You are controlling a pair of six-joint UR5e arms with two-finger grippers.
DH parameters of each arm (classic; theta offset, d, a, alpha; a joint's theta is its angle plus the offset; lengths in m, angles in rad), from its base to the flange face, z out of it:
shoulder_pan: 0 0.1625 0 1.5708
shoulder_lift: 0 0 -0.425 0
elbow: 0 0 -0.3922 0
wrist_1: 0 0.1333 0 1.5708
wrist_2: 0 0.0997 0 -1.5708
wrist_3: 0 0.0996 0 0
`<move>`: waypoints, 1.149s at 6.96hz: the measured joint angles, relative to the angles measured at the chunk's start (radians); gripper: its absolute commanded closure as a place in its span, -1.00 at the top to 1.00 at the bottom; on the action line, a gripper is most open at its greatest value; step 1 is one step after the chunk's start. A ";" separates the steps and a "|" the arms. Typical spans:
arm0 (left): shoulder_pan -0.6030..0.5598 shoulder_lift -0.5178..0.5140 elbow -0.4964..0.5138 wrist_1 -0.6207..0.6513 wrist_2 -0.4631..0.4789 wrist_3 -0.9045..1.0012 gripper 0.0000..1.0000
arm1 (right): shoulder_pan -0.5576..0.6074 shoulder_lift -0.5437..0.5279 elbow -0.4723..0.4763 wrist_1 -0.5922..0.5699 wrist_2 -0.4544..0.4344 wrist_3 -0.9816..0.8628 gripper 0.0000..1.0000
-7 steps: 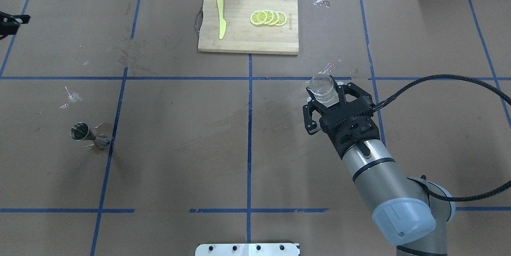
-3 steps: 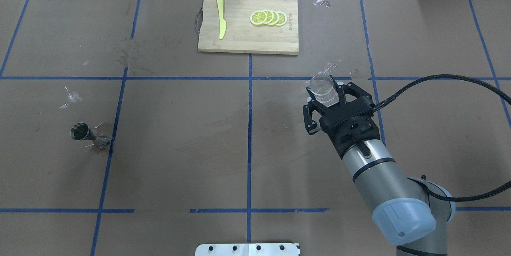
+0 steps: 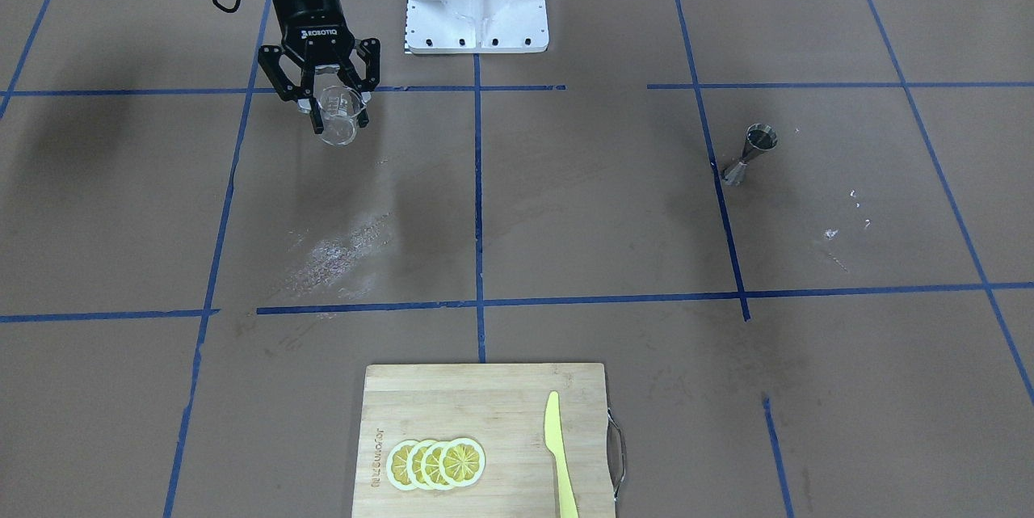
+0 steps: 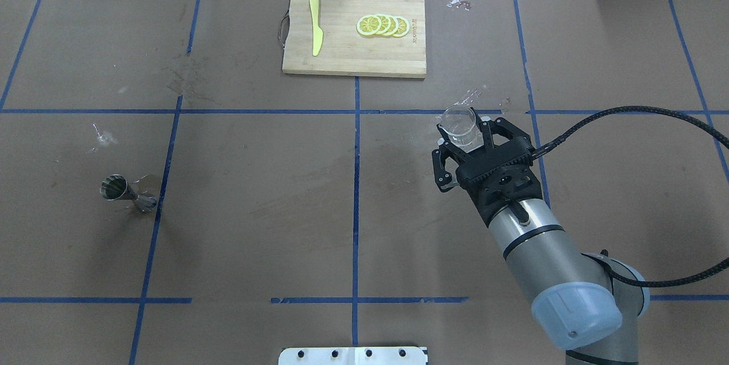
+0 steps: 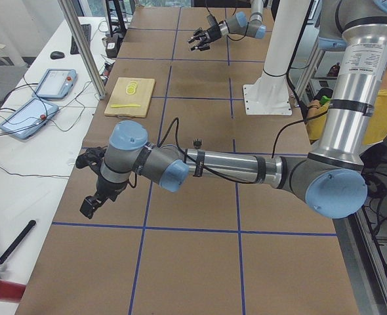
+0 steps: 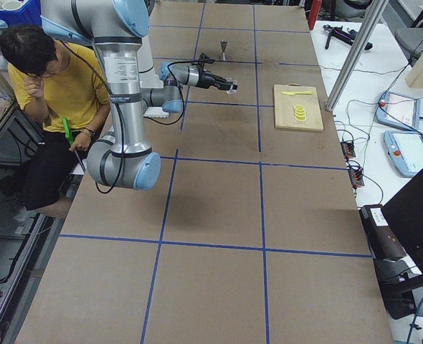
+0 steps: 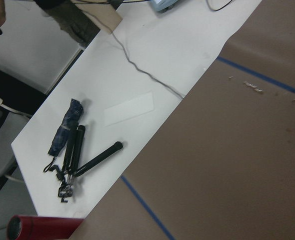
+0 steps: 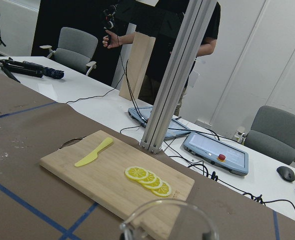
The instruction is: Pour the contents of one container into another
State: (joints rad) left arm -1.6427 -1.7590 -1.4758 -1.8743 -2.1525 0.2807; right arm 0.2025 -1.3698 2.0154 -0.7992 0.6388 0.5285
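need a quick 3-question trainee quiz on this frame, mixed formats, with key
1. Short answer: on which side of the table, by the robot's own sides, does the steel jigger stand?
2. Multiple choice: the right gripper's jaws hold A) nothing, B) the glass cup, C) a spoon.
3. True or false: four lemon slices lie on the cutting board.
Key: 1 left; 2 B; 3 true.
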 measured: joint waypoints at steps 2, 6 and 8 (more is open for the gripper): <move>-0.025 0.021 -0.006 0.272 -0.186 -0.081 1.00 | 0.000 0.000 0.000 0.000 0.001 0.000 -1.00; -0.027 0.256 -0.169 0.191 -0.277 -0.289 1.00 | 0.000 0.000 0.002 0.000 0.002 0.001 -1.00; 0.004 0.278 -0.179 0.149 -0.269 -0.291 1.00 | 0.000 -0.001 0.004 0.000 0.002 0.002 -1.00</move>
State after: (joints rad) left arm -1.6385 -1.4806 -1.6551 -1.7249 -2.4215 -0.0099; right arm 0.2024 -1.3707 2.0193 -0.7992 0.6412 0.5306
